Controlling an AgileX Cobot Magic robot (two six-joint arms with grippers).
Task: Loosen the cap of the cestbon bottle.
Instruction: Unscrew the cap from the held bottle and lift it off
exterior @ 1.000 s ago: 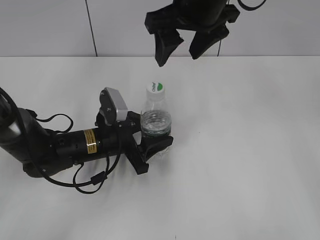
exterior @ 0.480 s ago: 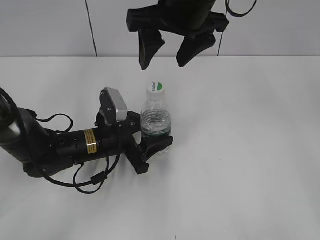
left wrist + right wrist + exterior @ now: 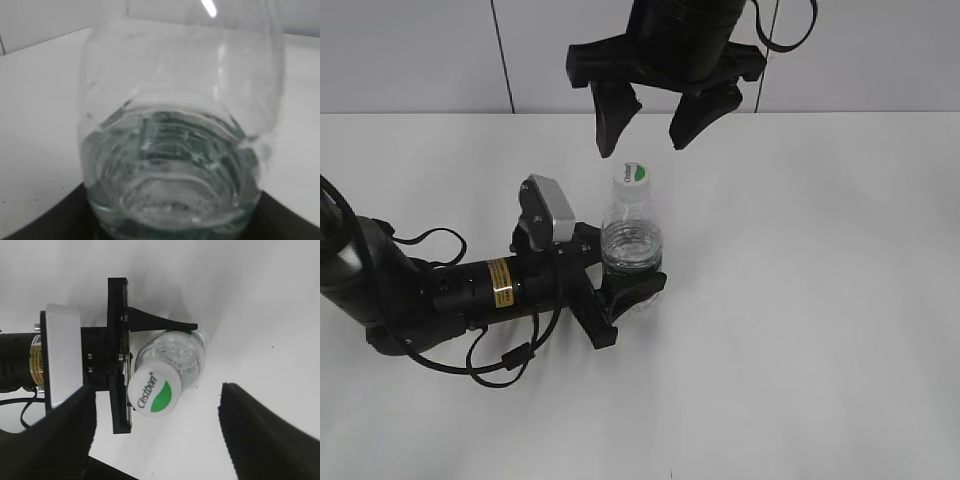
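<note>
While the cestbon bottle (image 3: 632, 250) stands upright on the white surface (image 3: 820, 300), its long axis running straight up toward the right hand (image 3: 656, 128), the move to come turns on that single line: the cap (image 3: 632, 177) sits directly beneath the gap between that hand's two dark fingers (image 3: 611, 117), close under their tips but not touched by them. The right hand is spread wide and holds nothing. The left hand (image 3: 616, 290), lying low beside the bottle, is closed around the bottle's lower body, one jaw on each side, so it is the nearer of the two to the bottle, though the right is the nearer to the cap. Judging from this, the right hand needs only a short straight descent along the bottle's axis before closing on the cap. The right wrist view looks down that axis and shows the cap (image 3: 151, 390) face-on, green leaf mark and lettering legible, lying between the two fingers (image 3: 60, 432) but nearer the one on the left of that view, an offset the exterior view barely reveals. The left wrist view shows only the bottle (image 3: 175, 150) filling the frame, its clear ribbed wall and the water inside, with no cap visible.
</note>
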